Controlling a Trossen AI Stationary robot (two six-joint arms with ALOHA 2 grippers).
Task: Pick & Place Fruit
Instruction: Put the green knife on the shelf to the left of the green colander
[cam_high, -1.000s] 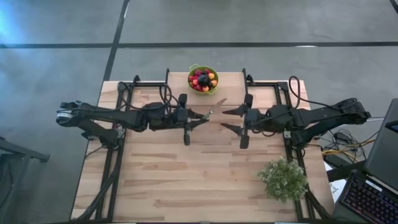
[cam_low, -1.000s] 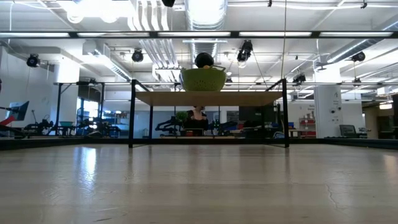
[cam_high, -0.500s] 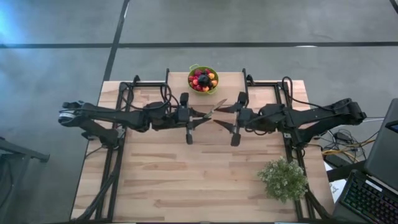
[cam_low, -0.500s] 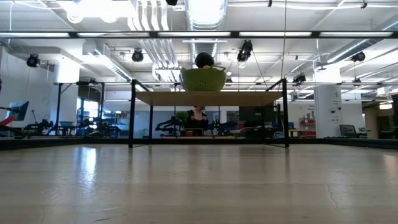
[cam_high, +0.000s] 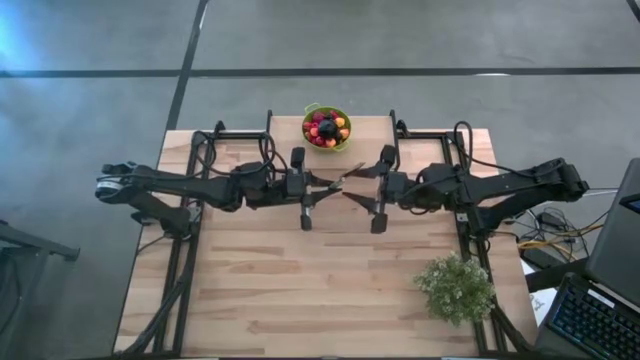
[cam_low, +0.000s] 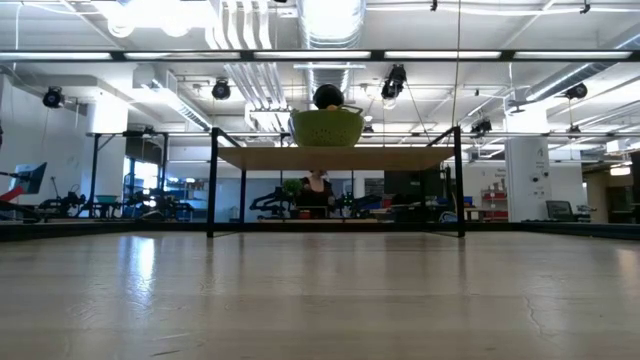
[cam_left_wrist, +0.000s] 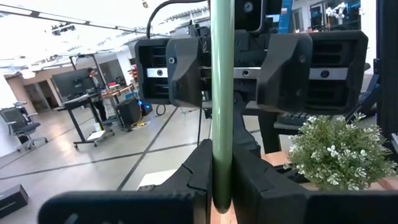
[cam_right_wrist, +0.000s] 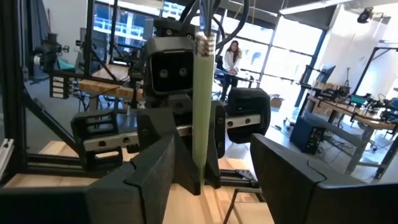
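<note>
Fruit (cam_high: 327, 129) heaped in a green bowl (cam_high: 311, 114) at the counter's (cam_high: 300, 290) far edge, middle; mostly red pieces, some orange, one bigger dark one on top. In the low view the bowl (cam_low: 326, 127) shows with the dark round fruit (cam_low: 327, 96) above its rim.

Left gripper (cam_high: 338, 186) over mid-counter, just short of the bowl, fingers clamped together on the slim green-handled knife (cam_left_wrist: 221, 106). Knife (cam_high: 349, 171) points toward the right arm.

Right gripper (cam_high: 352, 186) faces the left one, tip to tip; fingers (cam_right_wrist: 292, 171) apart, one on each side of the knife handle (cam_right_wrist: 201, 93), not closed on it.

Fruit is off both sets of fingers, in the bowl, near but apart.

Bushy plant (cam_high: 456, 287) at the counter's near right corner.
</note>
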